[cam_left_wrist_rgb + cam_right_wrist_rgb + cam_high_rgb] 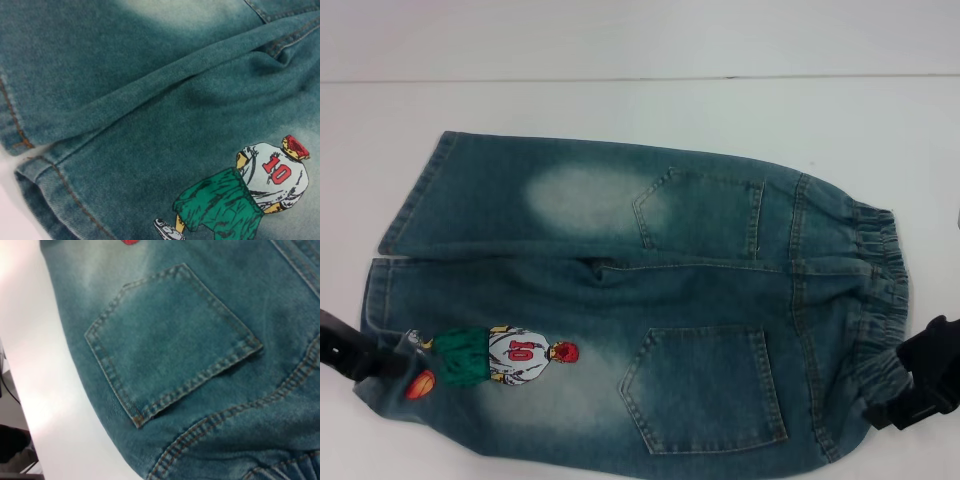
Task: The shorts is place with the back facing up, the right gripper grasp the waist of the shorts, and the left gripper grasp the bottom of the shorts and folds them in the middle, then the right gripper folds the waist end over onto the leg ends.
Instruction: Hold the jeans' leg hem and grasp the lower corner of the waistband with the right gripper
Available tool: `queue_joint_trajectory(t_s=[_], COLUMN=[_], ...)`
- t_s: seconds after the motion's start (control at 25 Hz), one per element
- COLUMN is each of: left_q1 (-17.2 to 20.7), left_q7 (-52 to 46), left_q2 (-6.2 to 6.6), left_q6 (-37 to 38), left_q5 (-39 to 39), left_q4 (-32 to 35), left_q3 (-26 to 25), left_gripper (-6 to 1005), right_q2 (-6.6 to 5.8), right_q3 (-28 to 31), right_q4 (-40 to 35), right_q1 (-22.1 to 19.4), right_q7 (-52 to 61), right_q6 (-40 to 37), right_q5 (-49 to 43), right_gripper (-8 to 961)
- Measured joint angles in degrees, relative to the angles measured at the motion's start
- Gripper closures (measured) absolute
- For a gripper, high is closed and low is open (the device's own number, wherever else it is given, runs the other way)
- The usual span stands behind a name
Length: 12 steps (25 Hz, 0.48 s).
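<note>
White tabletop [620,110], pale wall strip behind, even light

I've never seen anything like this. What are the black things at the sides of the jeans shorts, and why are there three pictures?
The three pictures come from three cameras on one two-armed robot. The wide picture is from its head, looking down at a white table. The other two are from cameras on its wrists, so they show the cloth close up.

On the table lie denim shorts, back side up, with two patch pockets and an embroidered basketball player. The ruffled waist points to the robot's right, the leg hems to its left.

The black things are its claws. The left gripper is at the near leg hem, by an orange ball patch. The right gripper is at the waist's near corner. Whether either has gripped the cloth yet cannot be told.
</note>
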Motion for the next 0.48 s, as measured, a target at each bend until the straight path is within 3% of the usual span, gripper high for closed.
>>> queue_joint_trajectory(t_s=[0.28,0.48], left_q1=[-0.13,-0.23], left_q7=[-0.05,-0.04], left_q2=[0.10,0.21], left_q6=[-0.18,-0.22], left_q5=[0.00,0.00], left_q4=[-0.15,-0.58], left_q3=[0.00,-0.02], left_gripper=[944,944], right_q2=[0.03,0.03], right_q3=[-0.26,-0.26], right_q4=[0.02,-0.02], right_q1=[-0.24,-0.39], right_q7=[-1.24,-2.00], right_q6=[-0.98,-1.06], right_q5=[0.34,0.40], right_gripper=[429,555])
